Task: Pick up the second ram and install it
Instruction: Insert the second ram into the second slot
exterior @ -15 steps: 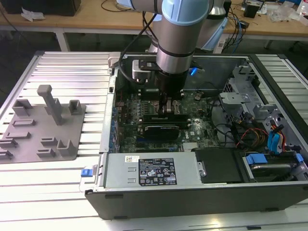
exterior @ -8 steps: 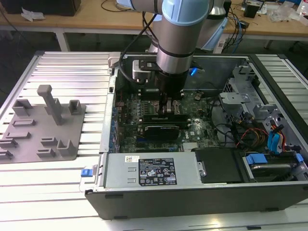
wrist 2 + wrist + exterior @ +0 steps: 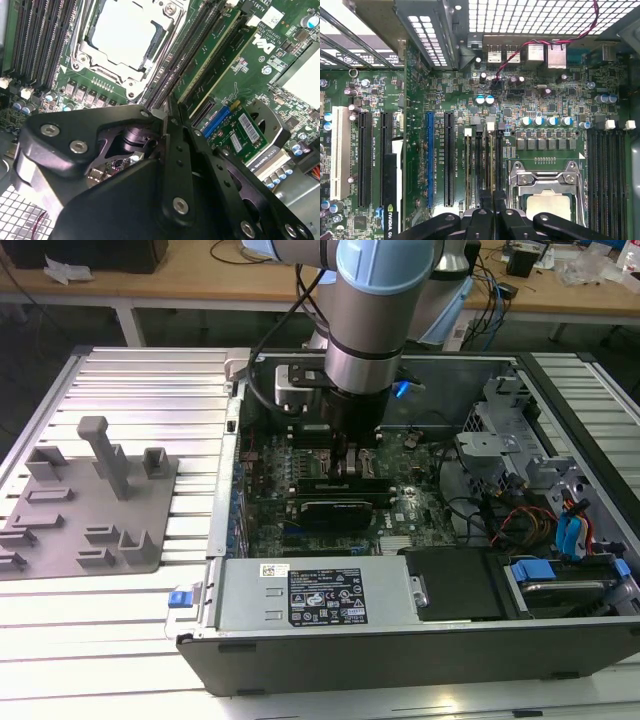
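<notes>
Inside the open PC case (image 3: 400, 655), the second ram (image 3: 207, 55) stands upright in a memory slot on the motherboard (image 3: 520, 100), next to the CPU socket (image 3: 125, 35). In the second wrist view it reads as a long green stick, with another green stick (image 3: 236, 47) in a slot alongside it. Can't tell whether it is fully seated.

The gripper (image 3: 167, 114) is low over that slot bank with its tips on either side of the stick. The jaws are together and the thin edge of the stick runs in between them. In the first wrist view the gripper (image 3: 492, 212) sits over the dark slots next to the socket (image 3: 547, 202).

In the exterior view the gripper (image 3: 355, 465) is mid-board, with the arm coming down from 12 o'clock. The black card (image 3: 340, 506) is just at 6 o'clock of it, and the power supply (image 3: 320, 595) is further out at 6. The drive bays with blue tabs (image 3: 560, 540) are at 3 to 4 o'clock. The grey tray (image 3: 60, 530) is well apart at 9 o'clock, outside the case on the slatted table (image 3: 200, 400).
</notes>
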{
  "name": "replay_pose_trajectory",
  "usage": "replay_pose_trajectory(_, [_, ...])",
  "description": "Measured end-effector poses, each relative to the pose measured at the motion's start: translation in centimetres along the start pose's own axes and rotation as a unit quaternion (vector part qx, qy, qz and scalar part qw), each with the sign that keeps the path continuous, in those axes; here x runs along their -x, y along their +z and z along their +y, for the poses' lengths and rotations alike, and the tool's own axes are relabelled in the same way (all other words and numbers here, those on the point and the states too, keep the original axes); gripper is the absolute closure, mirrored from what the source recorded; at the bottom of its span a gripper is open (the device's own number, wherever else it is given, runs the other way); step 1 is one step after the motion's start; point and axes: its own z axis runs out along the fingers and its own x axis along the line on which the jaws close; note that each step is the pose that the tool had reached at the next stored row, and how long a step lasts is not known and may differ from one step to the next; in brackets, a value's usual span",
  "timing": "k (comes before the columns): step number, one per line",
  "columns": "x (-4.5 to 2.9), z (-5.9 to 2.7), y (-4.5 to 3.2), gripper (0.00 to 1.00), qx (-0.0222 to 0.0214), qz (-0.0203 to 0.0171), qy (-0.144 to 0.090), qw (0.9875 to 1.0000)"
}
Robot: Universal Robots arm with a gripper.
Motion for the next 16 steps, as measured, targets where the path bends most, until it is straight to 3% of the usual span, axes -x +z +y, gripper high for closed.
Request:
replay_pose_trajectory(11, [0.0,-0.01,0.14,0.9,-0.0001,-0.001,0.002,1.0])
replay_pose_trajectory(16, [-0.02,-0.03,0.77,0.9,-0.0006,-0.001,0.002,1.0])
